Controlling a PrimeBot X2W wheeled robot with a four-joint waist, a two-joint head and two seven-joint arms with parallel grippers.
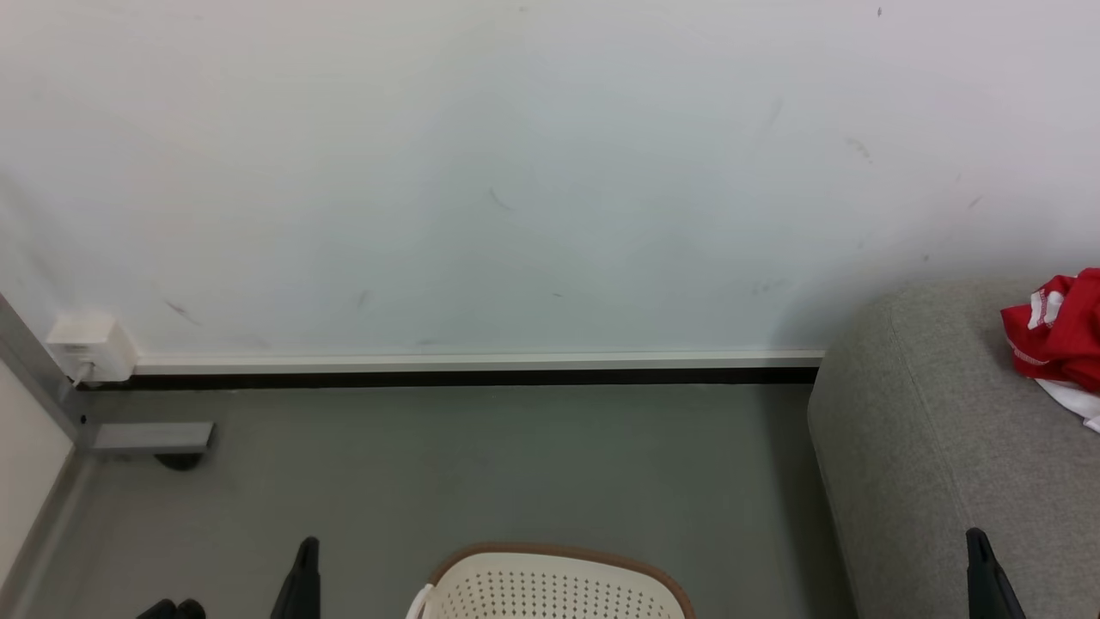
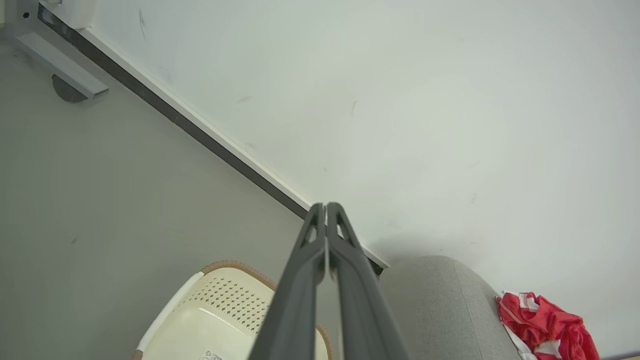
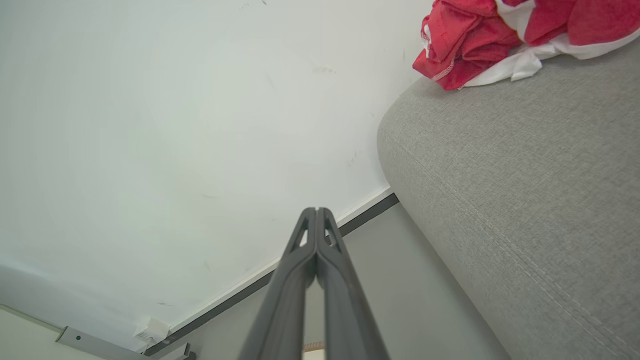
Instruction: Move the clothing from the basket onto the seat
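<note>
Red clothing with white panels (image 1: 1059, 340) lies bunched on the grey seat (image 1: 937, 447) at the right; the same clothing (image 2: 545, 327) (image 3: 480, 40) rests on the seat (image 2: 440, 305) (image 3: 525, 190) in both wrist views. The cream basket (image 1: 554, 585) with a brown rim stands on the floor at the bottom centre, and what shows of the basket (image 2: 220, 315) inside looks bare. My left gripper (image 1: 308, 554) is shut, left of the basket, holding nothing (image 2: 325, 206). My right gripper (image 1: 975, 546) is shut and empty before the seat's front (image 3: 316, 210).
A white wall with a pale skirting and dark strip (image 1: 473, 370) runs across the back. A white socket box (image 1: 90, 344) and a grey metal frame foot (image 1: 150, 437) sit at the left. Grey floor (image 1: 481, 464) lies between the basket and the wall.
</note>
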